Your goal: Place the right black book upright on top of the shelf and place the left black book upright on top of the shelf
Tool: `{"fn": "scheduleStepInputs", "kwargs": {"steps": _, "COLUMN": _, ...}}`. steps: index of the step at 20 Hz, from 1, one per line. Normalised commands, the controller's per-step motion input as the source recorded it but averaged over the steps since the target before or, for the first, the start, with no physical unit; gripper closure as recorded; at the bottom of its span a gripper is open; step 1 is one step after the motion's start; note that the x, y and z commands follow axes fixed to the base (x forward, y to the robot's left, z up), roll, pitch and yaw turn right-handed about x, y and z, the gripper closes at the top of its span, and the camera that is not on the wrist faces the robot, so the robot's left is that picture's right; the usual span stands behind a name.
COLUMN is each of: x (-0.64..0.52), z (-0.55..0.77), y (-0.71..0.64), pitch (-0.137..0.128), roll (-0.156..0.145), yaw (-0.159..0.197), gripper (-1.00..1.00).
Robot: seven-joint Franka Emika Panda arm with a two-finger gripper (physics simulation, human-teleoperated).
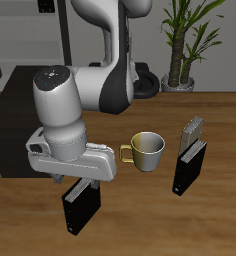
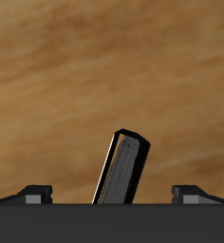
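Observation:
The right black book (image 1: 80,211) stands upright near the table's front edge, directly under my gripper (image 1: 81,188). In the wrist view its thin top edge (image 2: 125,169) rises between my two fingertips (image 2: 34,194), which stand wide apart and do not touch it; the gripper (image 2: 112,196) is open. The left black book (image 1: 188,168) stands upright on the wood beyond the mug, away from the arm. The shelf (image 1: 18,112), a low matte-black cabinet, sits farther back, partly hidden by the arm.
A grey-white mug (image 1: 146,150) with a yellow handle stands between the two black books. A smaller grey book (image 1: 194,130) stands just behind the left black book. A potted plant (image 1: 182,45) is at the back.

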Motion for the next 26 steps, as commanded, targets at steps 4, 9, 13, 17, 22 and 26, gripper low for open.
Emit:
{"fn": "scheduleStepInputs", "kwargs": {"steps": 4, "x": 0.03, "z": -0.15, "y": 0.01, "pitch": 0.026, "roll": 0.008, "yaw": 0.007, "gripper": -1.0}}
{"fn": "scheduleStepInputs", "kwargs": {"steps": 9, "x": 0.05, "z": -0.11, "y": -0.08, "pitch": 0.021, "roll": -0.026, "yaw": -0.027, "gripper": -1.0}}
{"fn": "scheduleStepInputs", "kwargs": {"steps": 13, "x": 0.02, "z": -0.16, "y": -0.01, "pitch": 0.019, "roll": -0.008, "yaw": 0.003, "gripper": -1.0}}
{"fn": "scheduleStepInputs", "kwargs": {"steps": 17, "x": 0.03, "z": -0.16, "y": 0.02, "pitch": 0.016, "roll": 0.015, "yaw": 0.011, "gripper": 1.0}}
{"fn": "scheduleStepInputs", "kwargs": {"steps": 22, "x": 0.05, "z": -0.12, "y": 0.0, "pitch": 0.02, "roll": -0.007, "yaw": -0.015, "gripper": 1.0}}
{"fn": "scheduleStepInputs", "kwargs": {"steps": 26, "x": 0.03, "z": -0.03, "y": 0.01, "pitch": -0.002, "roll": 0.002, "yaw": 0.007, "gripper": 1.0}}
